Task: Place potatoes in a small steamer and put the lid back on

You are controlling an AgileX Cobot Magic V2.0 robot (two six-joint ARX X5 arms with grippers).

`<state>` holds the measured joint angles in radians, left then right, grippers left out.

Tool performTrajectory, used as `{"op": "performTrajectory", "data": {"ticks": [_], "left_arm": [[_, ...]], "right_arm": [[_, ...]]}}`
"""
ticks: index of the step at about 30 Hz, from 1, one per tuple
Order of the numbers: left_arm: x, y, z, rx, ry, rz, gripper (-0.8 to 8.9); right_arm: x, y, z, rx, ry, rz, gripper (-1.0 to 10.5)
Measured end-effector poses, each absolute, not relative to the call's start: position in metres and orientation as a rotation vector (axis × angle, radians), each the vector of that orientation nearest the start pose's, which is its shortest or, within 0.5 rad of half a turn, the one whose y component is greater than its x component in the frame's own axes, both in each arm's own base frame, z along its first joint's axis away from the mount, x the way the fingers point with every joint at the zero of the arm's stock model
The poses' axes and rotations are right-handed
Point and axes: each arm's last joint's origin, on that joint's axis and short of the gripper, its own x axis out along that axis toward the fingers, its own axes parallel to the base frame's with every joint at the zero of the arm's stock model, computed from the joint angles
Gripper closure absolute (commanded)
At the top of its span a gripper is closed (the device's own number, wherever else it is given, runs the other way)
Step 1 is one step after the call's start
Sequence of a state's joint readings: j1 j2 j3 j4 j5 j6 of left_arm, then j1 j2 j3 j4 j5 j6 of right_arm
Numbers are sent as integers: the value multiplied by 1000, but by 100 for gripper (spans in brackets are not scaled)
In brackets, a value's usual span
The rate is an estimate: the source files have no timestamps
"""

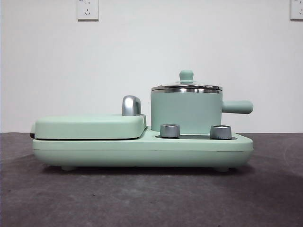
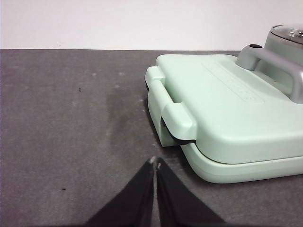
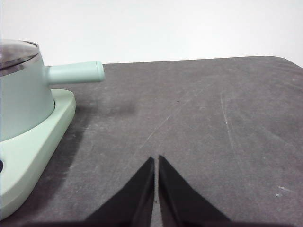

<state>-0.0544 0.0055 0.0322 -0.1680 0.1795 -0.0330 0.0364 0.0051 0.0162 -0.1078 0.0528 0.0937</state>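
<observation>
The mint-green small steamer [image 1: 185, 111] stands on the right half of a green cooking base [image 1: 142, 150], its stubby handle [image 1: 237, 107] pointing right. The glass lid [image 1: 186, 87] with its green knob sits on the pot's steel rim. The pot also shows in the right wrist view [image 3: 21, 101] and at the edge of the left wrist view [image 2: 287, 45]. No potatoes are in view. My left gripper [image 2: 155, 162] is shut over bare table beside the griddle. On the other side of the base, my right gripper [image 3: 156, 159] is shut above the table, holding nothing.
A flat green hinged griddle [image 1: 90, 126] with a chrome handle [image 1: 131, 105] fills the base's left half and shows closed in the left wrist view [image 2: 227, 113]. Two silver knobs [image 1: 170, 130] [image 1: 220, 132] face the front. Wall sockets [image 1: 87, 9] hang behind.
</observation>
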Motion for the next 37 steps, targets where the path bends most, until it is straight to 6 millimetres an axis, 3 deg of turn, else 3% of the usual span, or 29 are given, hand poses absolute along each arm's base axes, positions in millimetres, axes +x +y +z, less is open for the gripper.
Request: {"op": "performTrajectory", "data": {"ticks": [22, 37], "left_arm": [[95, -8, 160, -41, 118, -205, 806], [95, -1, 157, -35, 154, -29, 806]], "right_arm": [[97, 2, 158, 89, 96, -21, 935], [97, 2, 158, 89, 96, -21, 935]]}}
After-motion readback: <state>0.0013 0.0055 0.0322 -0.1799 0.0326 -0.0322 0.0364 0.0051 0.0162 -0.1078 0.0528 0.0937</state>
